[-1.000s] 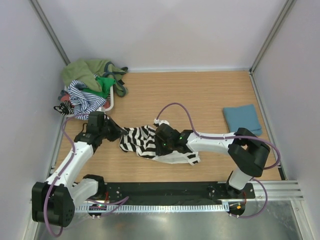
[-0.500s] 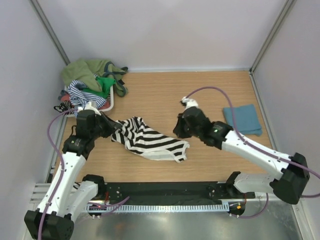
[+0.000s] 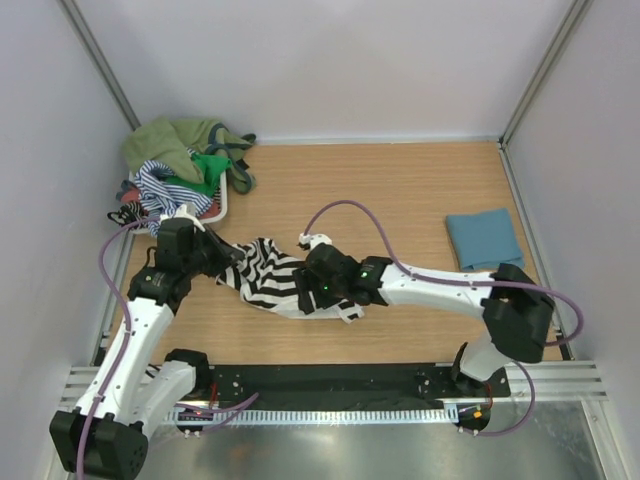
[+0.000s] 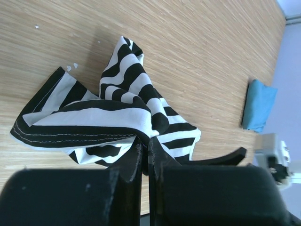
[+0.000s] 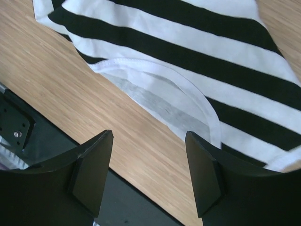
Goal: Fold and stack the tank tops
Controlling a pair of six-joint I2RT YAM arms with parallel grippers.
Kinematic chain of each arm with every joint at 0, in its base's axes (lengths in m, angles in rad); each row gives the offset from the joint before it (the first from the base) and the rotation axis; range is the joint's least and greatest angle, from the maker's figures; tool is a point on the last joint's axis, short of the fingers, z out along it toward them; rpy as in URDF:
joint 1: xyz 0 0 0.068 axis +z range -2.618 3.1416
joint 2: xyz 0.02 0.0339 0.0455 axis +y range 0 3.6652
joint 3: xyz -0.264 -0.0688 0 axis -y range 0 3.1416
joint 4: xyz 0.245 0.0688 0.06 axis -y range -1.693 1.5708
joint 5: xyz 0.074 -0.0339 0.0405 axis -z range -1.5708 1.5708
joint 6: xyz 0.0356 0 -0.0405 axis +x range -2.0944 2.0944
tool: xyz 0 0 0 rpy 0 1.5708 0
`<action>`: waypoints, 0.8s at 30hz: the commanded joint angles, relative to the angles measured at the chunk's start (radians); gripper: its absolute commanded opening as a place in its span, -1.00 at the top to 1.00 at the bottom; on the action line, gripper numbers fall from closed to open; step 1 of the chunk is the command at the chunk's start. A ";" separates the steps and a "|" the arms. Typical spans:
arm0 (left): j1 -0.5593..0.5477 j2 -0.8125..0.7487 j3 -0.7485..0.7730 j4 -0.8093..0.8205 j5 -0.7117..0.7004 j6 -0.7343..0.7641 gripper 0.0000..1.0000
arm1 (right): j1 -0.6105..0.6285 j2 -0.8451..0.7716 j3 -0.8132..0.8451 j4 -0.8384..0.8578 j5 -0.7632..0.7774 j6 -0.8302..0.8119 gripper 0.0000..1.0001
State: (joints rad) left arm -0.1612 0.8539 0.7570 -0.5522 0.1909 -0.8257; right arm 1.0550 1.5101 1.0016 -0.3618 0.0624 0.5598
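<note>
The black-and-white striped tank top [image 3: 262,277] lies crumpled on the wooden table, left of centre. My left gripper [image 3: 226,262] is shut on its left edge, and in the left wrist view the cloth [image 4: 127,94] is pinched between the closed fingers of that gripper [image 4: 145,147]. My right gripper [image 3: 306,291] hovers low over the top's right part. It stands open [image 5: 149,140] above bare wood beside the white-hemmed edge of the striped cloth [image 5: 197,42], with nothing between its fingers. A teal-blue tank top [image 3: 485,238] lies folded at the right.
A heap of olive, green and thin-striped tops [image 3: 180,165] fills the back left corner, partly on a white tray [image 3: 223,207]. White walls close the table in on three sides. The black base rail [image 3: 330,380] runs along the near edge.
My right arm swung back left from just beyond the striped top's right end to the striped top, its jaws now open. The striped top is more bunched. The left gripper kept its hold.
</note>
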 commanded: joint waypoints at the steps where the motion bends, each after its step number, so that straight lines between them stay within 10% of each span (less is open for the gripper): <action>1: 0.006 -0.021 0.041 -0.002 0.001 0.022 1.00 | 0.043 0.087 0.121 0.098 0.033 0.011 -0.38; 12: 0.008 0.036 0.031 0.008 -0.025 0.023 1.00 | 0.135 0.429 0.350 0.095 0.172 -0.006 -0.33; 15: 0.006 0.051 0.034 0.015 -0.021 0.025 1.00 | 0.135 0.459 0.359 0.107 0.218 -0.001 -0.10; 19: 0.006 0.068 0.031 0.023 -0.018 0.026 1.00 | 0.134 0.476 0.373 0.063 0.241 -0.011 0.91; 24: 0.008 0.059 0.034 0.012 -0.018 0.037 1.00 | 0.134 0.323 0.249 0.066 0.246 0.002 0.98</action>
State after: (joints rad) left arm -0.1612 0.9245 0.7639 -0.5583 0.1757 -0.8177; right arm 1.1889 1.9747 1.3106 -0.3077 0.2680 0.5545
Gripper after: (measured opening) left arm 0.029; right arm 0.049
